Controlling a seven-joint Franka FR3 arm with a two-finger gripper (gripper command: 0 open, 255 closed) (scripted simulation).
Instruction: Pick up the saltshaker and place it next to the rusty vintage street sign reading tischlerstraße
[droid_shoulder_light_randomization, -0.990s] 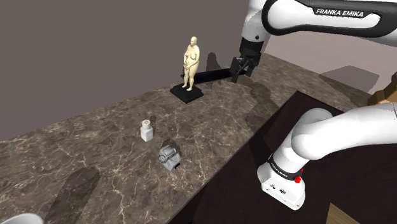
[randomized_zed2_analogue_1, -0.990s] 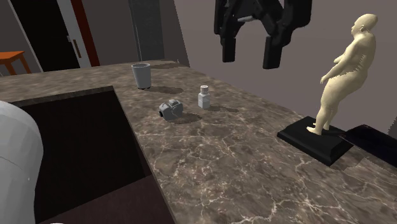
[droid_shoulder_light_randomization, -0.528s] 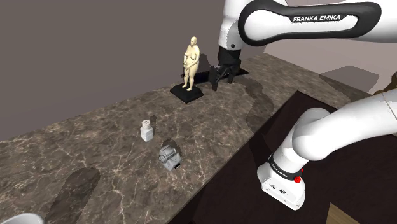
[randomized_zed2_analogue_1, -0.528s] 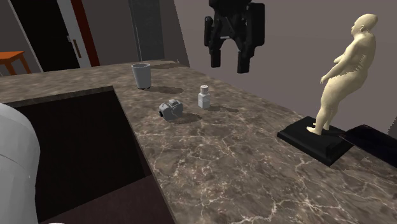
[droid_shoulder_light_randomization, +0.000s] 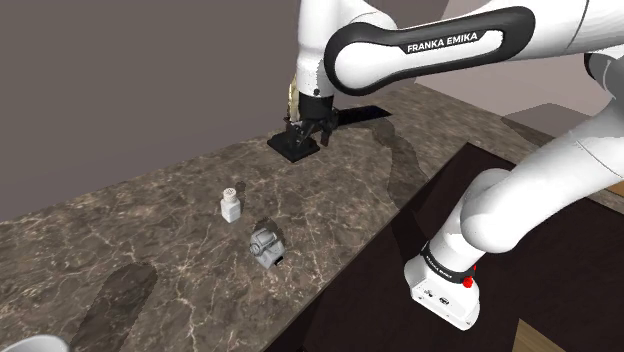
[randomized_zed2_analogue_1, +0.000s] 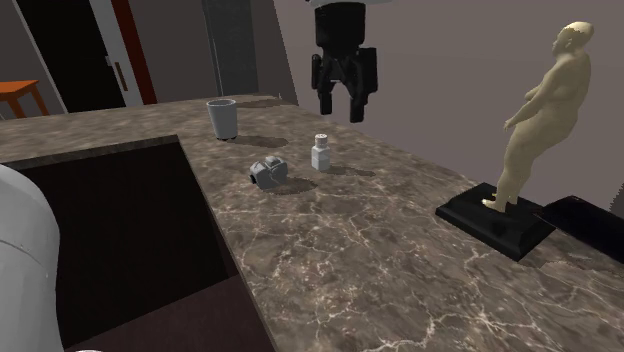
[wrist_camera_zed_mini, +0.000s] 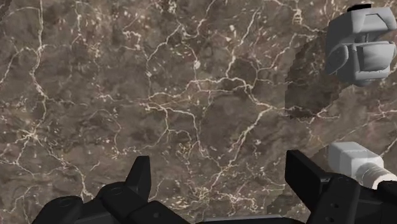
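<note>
— While looking along the wrist, note the claw (wrist_camera_zed_mini: 219, 175): spread wide, gripping nothing.

— Noted. Hangs in the air over the marbled surface (wrist_camera_zed_mini: 159, 95), touching none of it. And the shaker (wrist_camera_zed_mini: 356, 162)?

— Stands upright on the surface, white. Shows just past one fingertip there, outside the gap, untouched.

— Anything near it?

— A grey lump (randomized_zed2_analogue_1: 268, 173) just beside it, shaped rather like a small camera. A cup (randomized_zed2_analogue_1: 223, 118) farther back, toward the second exterior view's left.

— And from the shoulder?

— Puts the claw across a black base (droid_shoulder_light_randomization: 288, 150), well apart from the shaker, which sits nearer the shoulder view's left.

— On the base?

— A pale figure (randomized_zed2_analogue_1: 540, 110), upright, at the second exterior view's right, far from the shaker.
</note>
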